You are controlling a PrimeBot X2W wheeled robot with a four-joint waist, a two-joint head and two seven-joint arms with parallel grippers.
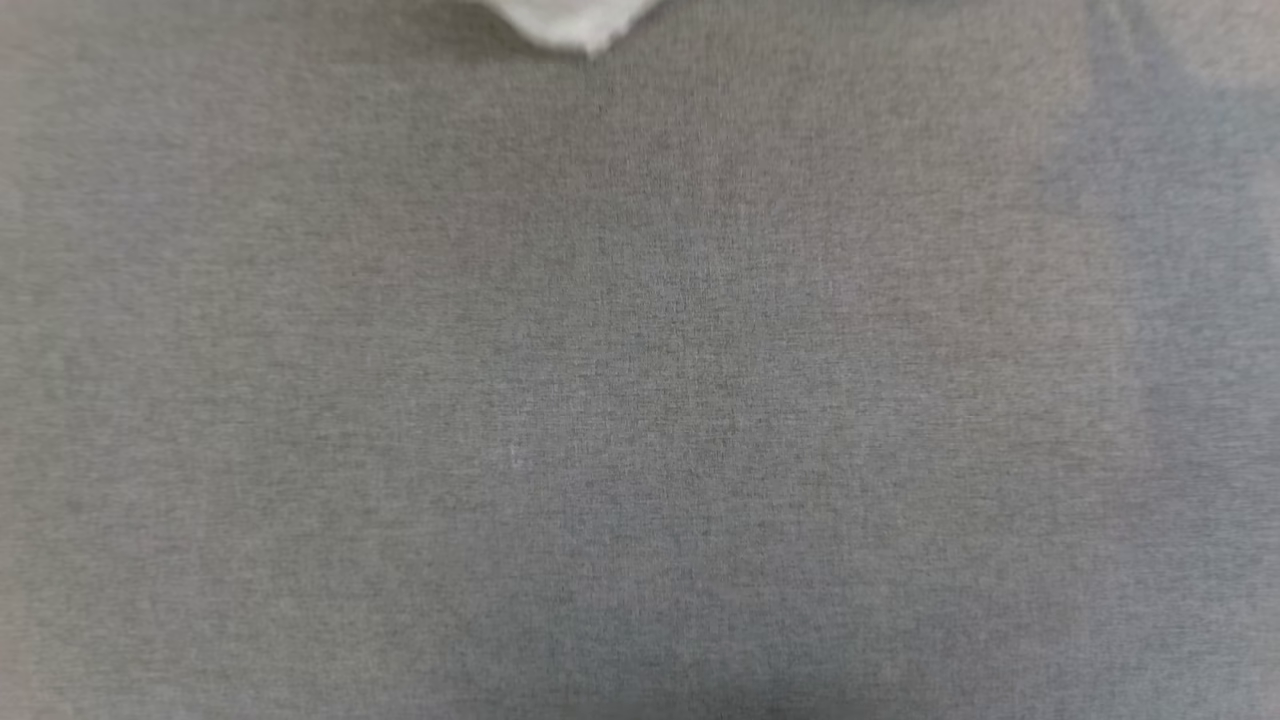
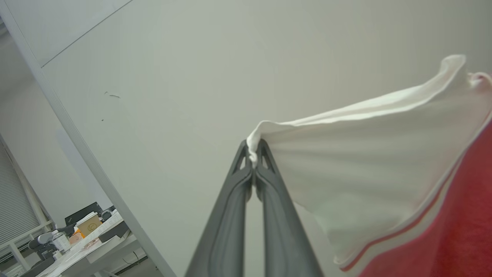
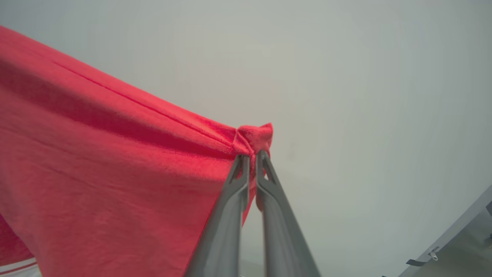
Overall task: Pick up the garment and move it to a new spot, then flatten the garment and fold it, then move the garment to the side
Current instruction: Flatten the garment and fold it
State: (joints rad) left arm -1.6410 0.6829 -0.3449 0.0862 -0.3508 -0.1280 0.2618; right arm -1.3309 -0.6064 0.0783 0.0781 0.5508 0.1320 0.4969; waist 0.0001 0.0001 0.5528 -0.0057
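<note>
The garment is a red T-shirt with white sleeves and red-and-white stripe trim, held up in the air. My left gripper is shut on the tip of a white sleeve, and the cloth spreads away to the right toward the red body. My right gripper is shut on a bunched corner of the red cloth, which stretches off to the left. In the head view a small white tip of the garment hangs in at the top edge, above the grey cloth-covered table.
A pale wall stands behind both grippers. In the left wrist view a grey post runs diagonally, with a cluttered white desk low at the left. The right wrist view shows a grey panel edge at the lower right.
</note>
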